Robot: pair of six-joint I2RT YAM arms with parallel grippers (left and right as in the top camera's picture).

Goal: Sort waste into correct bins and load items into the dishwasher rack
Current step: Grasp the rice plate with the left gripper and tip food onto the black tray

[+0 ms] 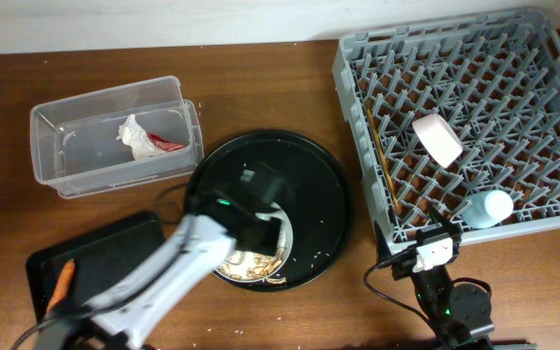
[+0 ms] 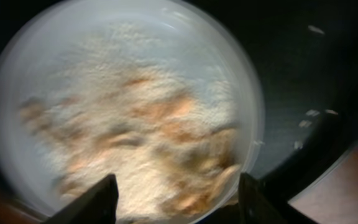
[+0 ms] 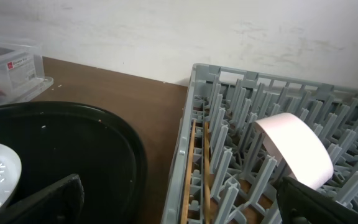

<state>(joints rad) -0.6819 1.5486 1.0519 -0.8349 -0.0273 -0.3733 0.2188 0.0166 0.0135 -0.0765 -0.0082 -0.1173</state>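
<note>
Rice and food scraps [image 2: 135, 143]: one beige-orange heap on one pale plate [image 2: 17, 81].
Left gripper [image 2: 178, 183]: partly open, empty.
Right gripper [image 3: 180, 190]: spread wide, empty.

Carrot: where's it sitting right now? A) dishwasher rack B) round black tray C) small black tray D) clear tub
C: the overhead view shows the orange carrot lying inside the small black tray, near its left edge.
</note>
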